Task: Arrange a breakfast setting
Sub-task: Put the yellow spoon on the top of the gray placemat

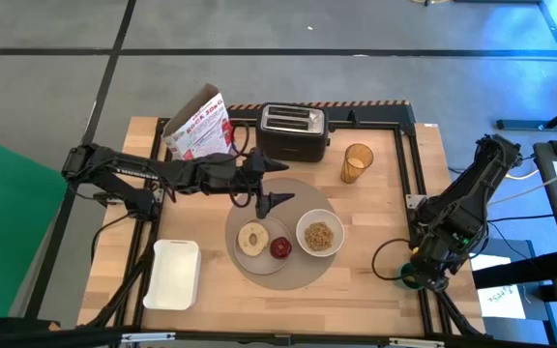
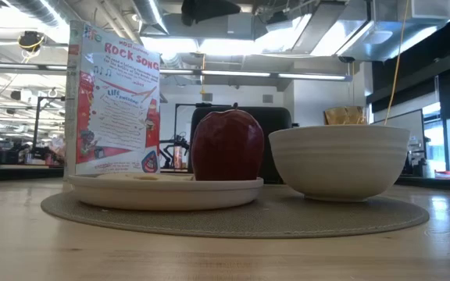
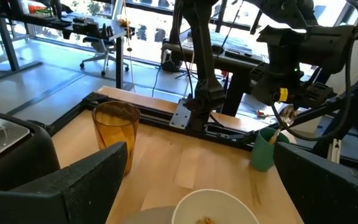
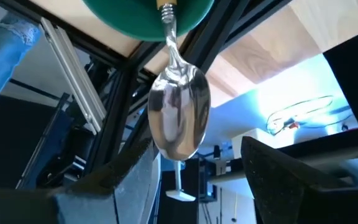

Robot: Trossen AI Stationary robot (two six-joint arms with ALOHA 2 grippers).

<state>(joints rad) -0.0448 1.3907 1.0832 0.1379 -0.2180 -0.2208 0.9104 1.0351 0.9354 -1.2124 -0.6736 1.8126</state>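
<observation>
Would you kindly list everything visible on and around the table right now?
placemat: one, grey, table centre-front
plate: one, white, on placemat
bagel: one, tan, on plate
apple: one, red, on plate
bowl: one, white, on placemat
toaster: one, black, back
glass: one, amber, beside toaster
box: one, red-white, back left
tray: one, white, front left
cup: one, green, right edge
spoon: one, metal, in cup
left pincer: open, above placemat
right pincer: open, by cup

High view looks straight down on the whole light wooden table (image 1: 375, 242). Low view sits at tabletop level, close to the large round grey placemat (image 2: 233, 215); both share small red apple (image 1: 280, 248) and white bowl (image 2: 339, 160).
</observation>
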